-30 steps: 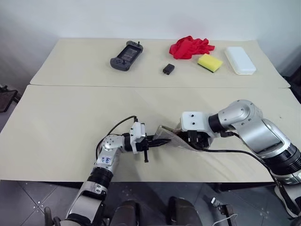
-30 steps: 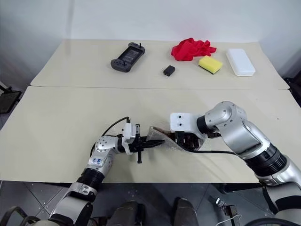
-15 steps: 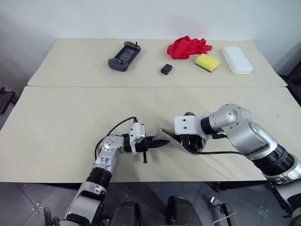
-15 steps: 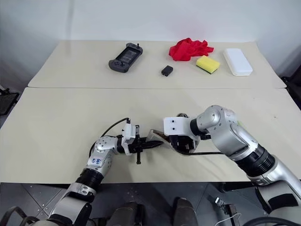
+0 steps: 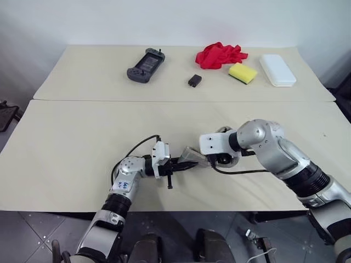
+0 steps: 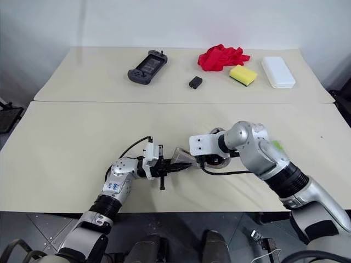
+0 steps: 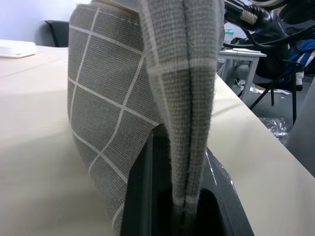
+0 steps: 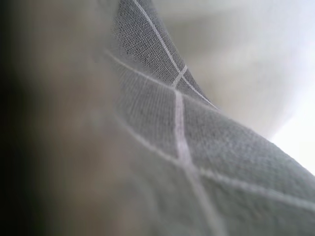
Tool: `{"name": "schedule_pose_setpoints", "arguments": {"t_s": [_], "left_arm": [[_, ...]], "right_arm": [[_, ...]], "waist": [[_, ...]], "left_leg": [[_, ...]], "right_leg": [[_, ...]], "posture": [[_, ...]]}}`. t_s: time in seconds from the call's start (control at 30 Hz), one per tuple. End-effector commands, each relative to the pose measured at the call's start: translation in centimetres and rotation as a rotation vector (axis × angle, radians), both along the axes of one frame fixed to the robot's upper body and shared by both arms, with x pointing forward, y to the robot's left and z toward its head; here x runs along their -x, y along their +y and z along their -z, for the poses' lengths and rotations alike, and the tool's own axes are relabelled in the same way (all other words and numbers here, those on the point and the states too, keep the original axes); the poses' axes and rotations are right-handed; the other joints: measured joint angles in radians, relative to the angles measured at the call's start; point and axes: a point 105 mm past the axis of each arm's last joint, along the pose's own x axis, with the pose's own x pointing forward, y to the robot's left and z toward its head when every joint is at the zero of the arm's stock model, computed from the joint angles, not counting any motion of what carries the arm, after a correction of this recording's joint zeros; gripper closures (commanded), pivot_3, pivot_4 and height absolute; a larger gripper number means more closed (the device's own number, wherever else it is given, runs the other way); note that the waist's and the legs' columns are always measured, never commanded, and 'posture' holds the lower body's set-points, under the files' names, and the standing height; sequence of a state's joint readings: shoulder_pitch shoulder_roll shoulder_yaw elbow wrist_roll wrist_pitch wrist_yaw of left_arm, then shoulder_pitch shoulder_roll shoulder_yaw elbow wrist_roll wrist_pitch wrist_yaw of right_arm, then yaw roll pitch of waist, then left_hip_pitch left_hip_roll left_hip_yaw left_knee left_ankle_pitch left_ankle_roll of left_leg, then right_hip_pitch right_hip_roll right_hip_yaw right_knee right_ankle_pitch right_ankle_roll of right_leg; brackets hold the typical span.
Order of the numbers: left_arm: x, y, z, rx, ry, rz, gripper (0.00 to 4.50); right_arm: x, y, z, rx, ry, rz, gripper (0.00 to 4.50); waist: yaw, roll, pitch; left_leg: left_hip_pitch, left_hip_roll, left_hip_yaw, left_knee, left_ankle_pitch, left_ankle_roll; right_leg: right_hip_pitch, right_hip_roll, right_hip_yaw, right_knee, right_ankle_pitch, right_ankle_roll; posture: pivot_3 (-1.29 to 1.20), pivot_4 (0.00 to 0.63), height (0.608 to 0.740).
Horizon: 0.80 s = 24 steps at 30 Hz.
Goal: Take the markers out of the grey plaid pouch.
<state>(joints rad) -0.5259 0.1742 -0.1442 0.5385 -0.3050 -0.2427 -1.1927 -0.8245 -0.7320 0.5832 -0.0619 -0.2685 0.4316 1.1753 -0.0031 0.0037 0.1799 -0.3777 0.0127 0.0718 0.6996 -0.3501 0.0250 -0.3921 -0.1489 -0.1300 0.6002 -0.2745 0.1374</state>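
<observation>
Near the table's front edge, the left gripper holds the pouch with jaws clamped on its folded edge. The right gripper works at the pouch's other end; I cannot tell how its jaws stand. Markers are hidden, presumably inside. Best to keep the pouch pinned firmly while the right fingers reach into the mouth.

grey plaid pouch largely hidden behind right gripper's white housing, its mouth and contents unseen, right gripper fingers buried against the fabric, spread unreadable, pouch cloth blurred at close range in right wrist view
</observation>
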Motion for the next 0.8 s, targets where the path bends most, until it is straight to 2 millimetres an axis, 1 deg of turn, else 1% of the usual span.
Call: {"name": "schedule_pose_setpoints", "arguments": {"t_s": [0.03,0.13,0.23,0.33,0.4,0.47,0.57,0.6,0.67,0.73,0.8], "left_arm": [[0.1,-0.2,0.2,-0.011,0.005,0.018,4.50],[0.0,-0.2,0.2,-0.009,0.003,0.015,4.50],[-0.2,-0.1,0.0,-0.005,-0.002,0.005,4.50],[-0.3,0.1,0.0,-0.005,-0.002,-0.009,4.50],[-0.3,0.2,0.1,-0.003,-0.001,-0.018,4.50],[-0.3,0.3,0.1,-0.002,0.000,-0.022,4.50],[-0.3,0.5,0.1,-0.007,0.000,-0.028,4.50],[-0.4,0.5,0.1,-0.008,0.000,-0.031,4.50],[-0.5,0.6,0.0,-0.002,0.004,-0.042,4.50],[-0.5,0.6,0.0,0.001,0.007,-0.047,4.50],[-0.5,0.7,-0.1,0.009,0.012,-0.054,4.50]], "right_arm": [[-0.1,-0.5,2.3,0.057,0.059,0.026,2.35],[0.0,-0.8,3.3,0.075,0.095,0.030,2.35],[0.3,-0.5,2.9,0.030,0.114,0.004,2.95],[0.6,0.1,0.8,-0.043,0.085,-0.050,3.85],[1.3,0.6,-1.0,-0.117,0.075,-0.104,3.91],[1.9,0.8,-2.1,-0.155,0.060,-0.159,3.91],[2.2,-0.2,-4.2,-0.192,0.005,-0.207,3.91],[2.3,-0.7,-4.5,-0.195,0.003,-0.217,3.91],[3.1,-0.9,-5.1,-0.236,0.006,-0.297,3.91],[3.7,-0.8,-5.4,-0.278,0.010,-0.343,3.91],[4.1,-1.1,-5.2,-0.306,0.039,-0.361,3.91]], "waist": [[-0.001,0.000,0.000],[-0.001,-0.002,-0.002],[-0.001,-0.005,-0.004],[-0.001,-0.005,-0.004],[-0.001,-0.005,-0.004],[0.002,-0.005,-0.004],[0.003,-0.005,-0.003],[0.004,-0.005,-0.003],[0.004,-0.005,-0.003],[0.003,-0.005,-0.003],[0.003,-0.005,-0.003]], "left_leg": [[0.000,0.000,0.000,0.000,0.000,0.000],[0.002,0.000,0.000,0.000,0.000,0.000],[0.003,0.001,0.000,0.000,0.000,0.000],[0.003,0.001,0.000,0.000,0.000,0.000],[0.003,0.001,0.000,0.000,0.000,0.000],[0.002,0.001,0.000,-0.001,0.000,0.000],[0.001,0.000,0.000,-0.001,0.000,0.000],[0.000,0.000,0.000,-0.001,0.000,0.000],[0.000,0.000,0.000,-0.001,0.000,0.000],[0.000,0.000,0.000,-0.001,0.000,0.000],[0.000,0.000,0.000,-0.002,0.000,0.000]], "right_leg": [[0.000,0.000,0.000,0.000,0.000,0.000],[0.002,0.000,0.000,0.000,0.000,0.000],[0.002,0.000,0.001,0.001,0.000,0.000],[0.002,0.000,0.001,0.001,0.000,0.000],[0.002,0.000,0.001,0.001,0.000,0.000],[0.001,0.000,0.001,0.000,0.000,0.000],[0.000,0.000,0.000,-0.001,0.000,0.000],[0.000,0.000,0.000,-0.001,0.000,0.000],[0.000,0.000,0.000,-0.002,0.000,0.000],[0.000,0.000,-0.001,-0.003,0.000,0.000],[0.000,0.000,-0.001,-0.003,0.000,0.000]], "posture": [[0.00,0.150,0.740],[0.00,0.150,0.740],[0.00,0.150,0.740],[0.00,0.150,0.740],[0.00,0.150,0.740],[0.00,0.150,0.740],[0.00,0.150,0.740],[0.00,0.150,0.740],[0.00,0.150,0.740],[0.00,0.150,0.740],[0.00,0.150,0.740]]}}
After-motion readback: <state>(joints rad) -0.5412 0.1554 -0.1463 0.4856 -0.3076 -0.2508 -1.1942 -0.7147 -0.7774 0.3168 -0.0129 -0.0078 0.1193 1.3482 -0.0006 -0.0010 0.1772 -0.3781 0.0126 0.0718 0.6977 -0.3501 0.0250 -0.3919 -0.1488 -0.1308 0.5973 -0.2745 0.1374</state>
